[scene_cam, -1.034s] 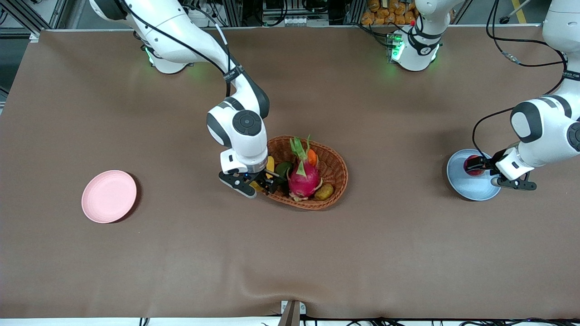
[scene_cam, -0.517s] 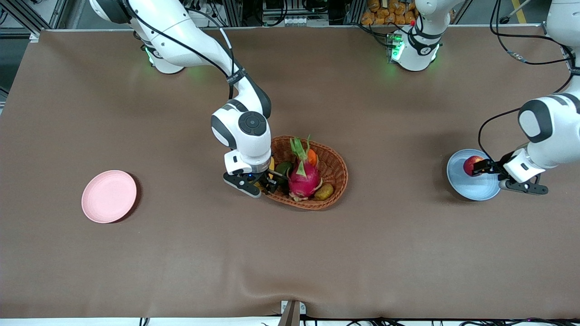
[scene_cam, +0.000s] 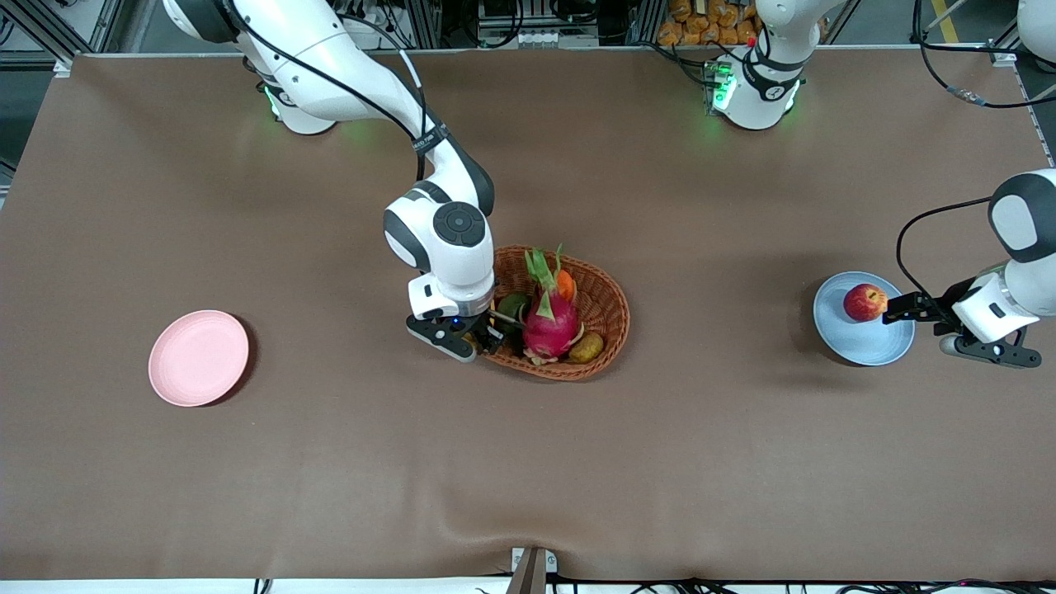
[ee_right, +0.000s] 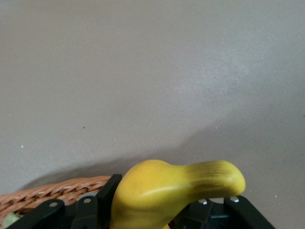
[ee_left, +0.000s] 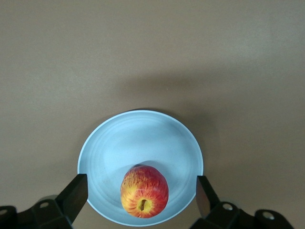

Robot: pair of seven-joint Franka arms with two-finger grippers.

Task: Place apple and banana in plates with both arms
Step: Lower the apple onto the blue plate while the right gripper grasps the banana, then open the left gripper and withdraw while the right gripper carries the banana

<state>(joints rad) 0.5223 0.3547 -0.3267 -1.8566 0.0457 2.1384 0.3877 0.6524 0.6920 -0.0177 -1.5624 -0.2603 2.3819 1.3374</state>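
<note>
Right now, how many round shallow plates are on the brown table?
2. The pale pink round plate lies bare toward the right arm's end of the table. The light blue round plate lies toward the left arm's end, with the small red apple on it.

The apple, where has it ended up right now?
The apple sits on the light blue plate toward the left arm's end of the table, with the open left gripper beside it, not touching.

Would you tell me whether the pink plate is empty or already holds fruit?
Empty. The pink plate shows only its bare surface; the banana is at the basket, in the right gripper.
</note>
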